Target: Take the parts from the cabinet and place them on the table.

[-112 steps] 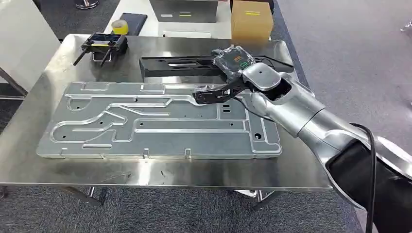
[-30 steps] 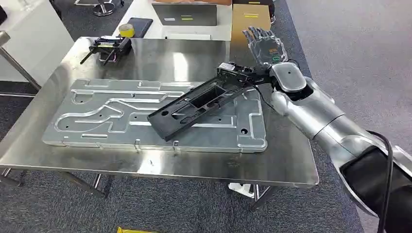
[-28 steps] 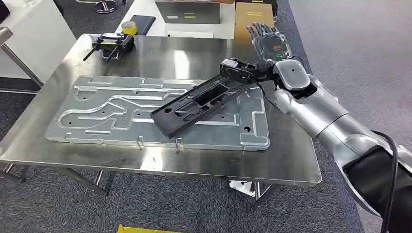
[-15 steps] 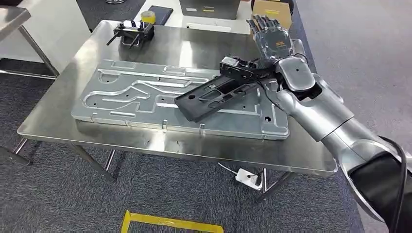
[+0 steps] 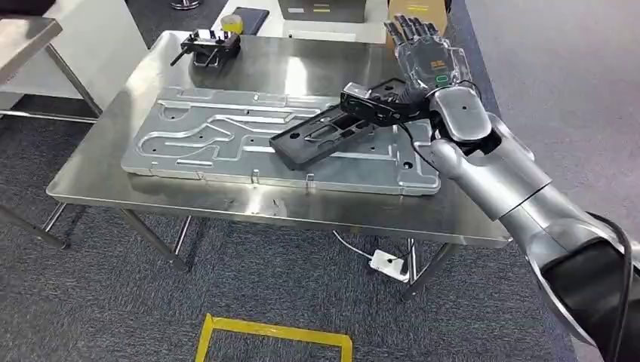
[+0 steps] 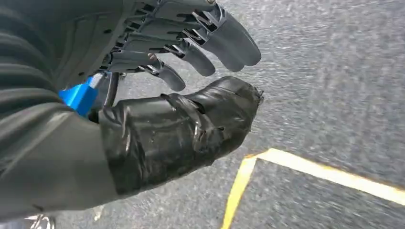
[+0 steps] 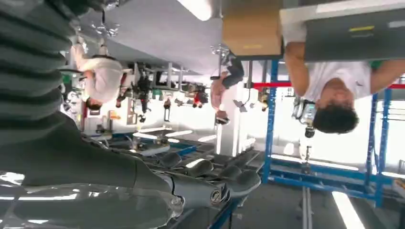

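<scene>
A long black part [image 5: 332, 132] lies slantwise on the big grey machined plate [image 5: 204, 128] on the steel table [image 5: 302, 68]. Its far end reaches my right wrist, where a dark block on the wrist hides part of it. My right hand [image 5: 423, 53] is raised just beyond that end, fingers straight and apart, nothing between them. The right wrist view shows the same hand [image 7: 200, 181] with its fingers stretched out and bare. My left hand [image 6: 181, 47] hangs over the grey floor, fingers loosely apart, holding nothing.
A small black clamp-like part [image 5: 205, 45] sits at the table's back left. Behind the table are a yellow tape roll [image 5: 232, 25] and a cardboard box [image 5: 411, 11]. A white power strip [image 5: 389, 262] and yellow floor tape [image 5: 275, 335] lie below. People [image 7: 334, 81] stand farther off.
The camera has moved, so the table now sits higher in view. Since 3.7 s ago the black part went from the table's back onto the plate, and my right hand opened upward.
</scene>
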Tool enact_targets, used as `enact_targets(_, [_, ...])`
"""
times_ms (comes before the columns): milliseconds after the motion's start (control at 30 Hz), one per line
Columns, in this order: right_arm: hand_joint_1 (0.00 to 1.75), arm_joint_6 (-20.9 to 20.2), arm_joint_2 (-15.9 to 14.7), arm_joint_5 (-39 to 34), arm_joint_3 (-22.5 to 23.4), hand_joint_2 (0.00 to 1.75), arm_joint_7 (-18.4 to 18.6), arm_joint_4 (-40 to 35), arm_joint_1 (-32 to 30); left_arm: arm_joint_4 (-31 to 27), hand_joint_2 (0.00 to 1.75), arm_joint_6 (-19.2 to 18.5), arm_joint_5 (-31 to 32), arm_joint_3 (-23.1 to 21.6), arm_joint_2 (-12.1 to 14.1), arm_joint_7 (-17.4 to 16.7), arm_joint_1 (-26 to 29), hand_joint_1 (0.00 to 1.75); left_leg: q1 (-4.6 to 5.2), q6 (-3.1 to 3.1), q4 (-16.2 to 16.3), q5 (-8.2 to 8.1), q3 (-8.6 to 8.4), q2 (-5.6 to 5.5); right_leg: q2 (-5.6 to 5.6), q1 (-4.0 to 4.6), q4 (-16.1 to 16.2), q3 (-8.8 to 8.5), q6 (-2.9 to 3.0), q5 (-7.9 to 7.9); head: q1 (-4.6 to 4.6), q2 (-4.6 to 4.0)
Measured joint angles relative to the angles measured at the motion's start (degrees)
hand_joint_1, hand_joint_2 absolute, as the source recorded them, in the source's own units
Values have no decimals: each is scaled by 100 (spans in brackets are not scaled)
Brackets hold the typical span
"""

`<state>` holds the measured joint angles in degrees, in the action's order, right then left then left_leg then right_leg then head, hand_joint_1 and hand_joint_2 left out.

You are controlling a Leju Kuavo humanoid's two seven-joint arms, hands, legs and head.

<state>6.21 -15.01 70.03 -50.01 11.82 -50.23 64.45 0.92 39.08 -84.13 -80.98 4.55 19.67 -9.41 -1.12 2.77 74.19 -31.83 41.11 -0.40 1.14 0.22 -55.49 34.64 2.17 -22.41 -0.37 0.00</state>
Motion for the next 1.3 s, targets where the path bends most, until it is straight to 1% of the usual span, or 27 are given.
enact_targets(100, [0, 0, 39, 9, 2, 175, -4, -63, -4, 0, 175, 0, 0, 0, 7, 9, -18, 0, -87, 111, -1170, 542, -858, 30, 1, -85, -105, 173, -99, 74, -7, 0])
enact_targets(133, [0, 2, 44, 11, 22, 175, -4, -94, -4, 0, 175, 0, -2, 0, 2, 13, -34, 0, -55, 149, -1580, 385, -1144, 26, 2, -61, -122, 230, -138, 98, -28, 0])
enact_targets(167, [0, 0, 46, 13, 43, 175, -4, -103, -6, 0, 175, 0, 0, 0, 11, 13, -32, 0, -29, 55, -1775, 358, -1183, 0, 19, -55, -129, 241, -179, 139, -7, 0])
enact_targets(267, [0, 0, 48, 13, 52, 175, -4, -109, -21, 0, 175, 0, 0, -2, 9, 13, -23, 0, -19, -77, -1696, 438, -1064, -7, 11, -56, -112, 286, -265, 268, 0, 0])
enact_targets(300, [0, 0, 50, 13, 52, 175, -9, -111, -32, 0, 175, 0, -2, -2, 7, 13, -26, 0, -62, -162, -1751, 483, -1043, 6, -19, -90, -163, 327, -292, 167, -9, 0])
enact_targets(333, [0, 0, 50, 15, 55, 175, -11, -120, -30, 0, 175, 0, -2, -4, 9, 15, -35, 0, -53, -232, -1732, 527, -986, -1, -45, -84, -350, 406, -322, -89, 15, 0])
enact_targets(400, [0, 15, 50, -19, 63, 175, -54, -122, -33, 0, 175, 0, -2, -4, 11, 22, -31, 0, -42, -346, -1723, 602, -859, -4, -68, -82, -1253, 700, -356, -711, 64, 0])
enact_targets(467, [0, 147, 94, -287, 66, 175, -388, -179, -83, 0, 175, 0, -2, -4, 11, 35, -30, 0, -15, -413, -1689, 679, -719, -7, -80, -80, -2023, 888, -359, -1015, 68, 0])
enact_targets(533, [0, 100, 171, -455, 72, 175, -511, -308, -143, 0, 175, 0, -2, -4, 11, 39, -30, 0, 15, -413, -1650, 728, -614, -12, -89, -70, -1773, 580, -300, -760, 66, 0])
enact_targets(600, [0, -276, 341, -472, 70, 175, -229, -512, -154, 0, 175, 0, 2, -7, 11, 35, -44, 0, 49, -406, -1621, 771, -555, -6, -112, -19, -857, -52, -171, -432, 66, 0])
enact_targets(633, [0, -425, 383, -485, 72, 175, -140, -656, -161, 0, 175, 0, 4, -9, 0, 33, -55, 0, 35, -397, -1619, 798, -535, 7, -143, 21, -386, -320, -66, -499, 61, 0])
enact_targets(667, [0, -507, 424, -511, 72, 175, -103, -808, -175, -2, 175, 0, 4, -11, -7, 37, -73, 0, 65, -348, -1621, 840, -498, 12, -139, 22, -187, -444, -45, -543, 48, 0])
enact_targets(767, [0, -575, 520, -667, 72, 175, -96, -1073, -292, -2, 175, 0, 4, -17, -11, 133, -80, 0, 14, -243, -1700, 991, -487, -6, -119, 71, -124, -397, -36, -427, 61, 0])
enact_targets(800, [0, -579, 529, -722, 72, 175, -96, -1130, -346, -2, 175, 0, 4, -22, -18, 195, -58, 0, 49, -205, -1719, 992, -457, -38, -82, -1, 10, -395, -16, -336, 63, 0])
enact_targets(833, [0, -584, 617, -789, 72, 175, -96, -1204, -388, -4, 175, 0, 4, -30, -57, 254, -62, 0, 41, -200, -1678, 777, -420, -27, -58, 38, 46, -342, -76, -361, 50, 0])
enact_targets(867, [0, -581, 621, -853, 83, 175, -81, -1257, -432, -7, 175, 0, 4, -37, -72, 311, -73, 0, 59, -304, -1766, 391, -445, -4, -139, 5, 14, -302, -282, -519, 35, 0])
enact_targets(900, [0, -570, 629, -916, 85, 175, -66, -1294, -486, -7, 175, 0, 4, -42, -90, 341, -55, 0, 75, -454, -1710, 201, -435, -7, -97, 21, 45, -295, -242, -367, 77, 0])
enact_targets(933, [0, -540, 678, -982, 85, 175, -61, -1318, -547, -7, 175, 0, 7, -48, -103, 367, -39, 0, 80, -487, -1710, 142, -414, -9, -104, 18, 48, -307, -159, -399, 65, 0])
enact_targets(967, [0, -509, 734, -1040, 85, 175, -57, -1335, -615, -7, 175, 0, 9, -55, -131, 387, -35, 0, 82, -484, -1724, 150, -420, -7, -106, 15, 48, -301, -188, -321, 59, 0])
enact_targets(1000, [0, -470, 780, -1089, 85, 175, -57, -1344, -689, -7, 175, 0, 11, -68, -151, 402, -37, 0, 83, -485, -1736, 225, -458, -10, -121, 21, 43, -289, -153, -284, 50, 0])
enact_targets(1033, [0, -426, 826, -1126, 85, 175, -57, -1344, -761, -7, 175, -2, 15, -94, -205, 411, -41, 0, 80, -492, -1783, 452, -461, -11, -126, 30, 31, -277, -126, -258, 57, 0])
enact_targets(1067, [0, -382, 857, -1143, 85, 175, -55, -1344, -831, -7, 175, 0, 17, -112, -241, 413, -41, 0, 75, -486, -1876, 916, -470, -18, -138, 39, 7, -264, -126, -262, 50, 0])
enact_targets(1100, [0, -333, 891, -1174, 85, 0, -59, -1344, -901, -7, 175, -2, 18, -131, -317, 413, -41, 0, 65, -382, -1915, 1216, -449, -23, -143, 43, -15, -254, -121, -264, 63, 0])
enact_targets(1133, [0, -299, 907, -1191, 85, 0, -68, -1342, -954, -7, 175, -2, 20, -151, -379, 413, -44, 0, 59, -272, -1933, 1054, -469, -20, -146, 39, -21, -225, -109, -249, 63, 0])
enact_targets(1167, [0, -280, 949, -1211, 85, 0, -83, -1338, -1023, -9, 175, -2, 24, -160, -437, 413, -43, 0, 58, -282, -1921, 1195, -447, -19, -148, 35, -31, -221, -108, -254, 46, 0])
enact_targets(1233, [0, -247, 988, -1296, 85, 0, -92, -1338, -1151, -9, 175, -2, 24, -208, -542, 415, -47, 0, 60, -298, -1912, 1143, -431, -18, -151, 11, 1, -232, -119, -252, 57, 0])
enact_targets(1300, [0, -236, 1047, -1485, 90, 0, -15, -1360, -1302, -15, 175, -2, 28, -260, -627, 417, -49, 0, 73, -475, -2158, 1161, -629, -18, -152, 34, 182, -362, -207, -228, 39, 0])
